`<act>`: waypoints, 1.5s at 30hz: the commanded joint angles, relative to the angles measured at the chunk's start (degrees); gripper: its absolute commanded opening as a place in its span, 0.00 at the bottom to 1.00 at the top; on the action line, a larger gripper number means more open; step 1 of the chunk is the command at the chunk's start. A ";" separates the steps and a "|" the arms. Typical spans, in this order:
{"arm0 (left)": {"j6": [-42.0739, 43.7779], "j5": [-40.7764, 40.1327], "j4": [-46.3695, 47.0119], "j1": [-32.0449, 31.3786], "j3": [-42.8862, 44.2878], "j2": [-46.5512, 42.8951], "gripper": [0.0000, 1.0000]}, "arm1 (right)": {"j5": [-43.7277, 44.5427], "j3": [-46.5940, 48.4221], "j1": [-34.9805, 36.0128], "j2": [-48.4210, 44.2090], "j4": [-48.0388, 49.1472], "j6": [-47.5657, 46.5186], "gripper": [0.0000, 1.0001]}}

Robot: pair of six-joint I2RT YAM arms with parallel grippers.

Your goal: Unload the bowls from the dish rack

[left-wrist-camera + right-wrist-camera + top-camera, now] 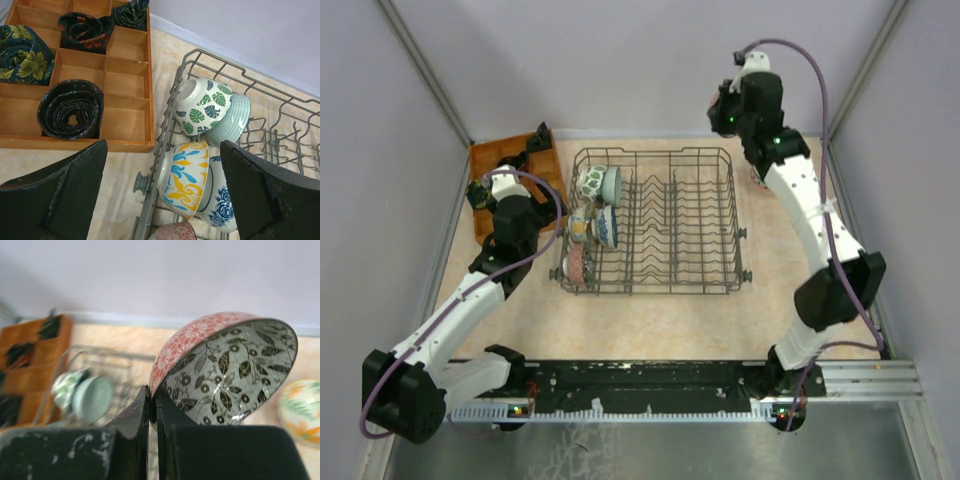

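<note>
The dark wire dish rack [705,152] stands mid-table. Several bowls stand on edge at its left end: a green-leaf one [202,105], a pale green striped one [231,120], a yellow-and-blue one [185,177], a blue-flower one [220,202] and a red-patterned one [172,231]. My left gripper [162,145] hangs open in the air just left of that end, its fingers touching nothing. My right gripper [154,392] is shut on the rim of a bowl [225,370], red outside with black leaves inside, held in the air beyond the rack's far right corner [720,108].
An orange-brown compartment tray [127,85] with rolled dark cloths sits left of the rack [490,158]. On the table right of the rack, partly under my right arm, stands another bowl [300,412]. Walls close in the left, far and right sides.
</note>
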 commanded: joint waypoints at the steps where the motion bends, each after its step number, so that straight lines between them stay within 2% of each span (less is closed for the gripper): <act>1: 0.23 0.48 0.82 -0.39 1.40 -0.66 0.99 | 8.44 16.73 -3.90 11.18 -15.91 -10.25 0.00; 6: 0.31 0.39 0.43 -0.38 1.73 -0.96 0.99 | 14.22 34.34 -7.28 24.12 -28.27 -13.76 0.00; 10: 0.24 0.18 -0.03 -0.40 1.60 -1.55 0.99 | 17.34 40.96 -9.03 30.60 -33.30 -15.31 0.00; 20: -0.11 0.36 -0.41 -0.40 1.64 -1.21 0.99 | 16.33 37.77 -13.13 31.76 -35.81 -15.98 0.00; 33: -0.73 1.03 -0.37 -0.44 1.61 -0.88 0.99 | 10.97 39.09 -17.20 35.14 -39.72 -17.66 0.00; 45: -0.73 0.92 -0.50 -0.35 1.89 -0.92 0.99 | 8.25 40.20 -17.84 38.31 -40.02 -18.01 0.00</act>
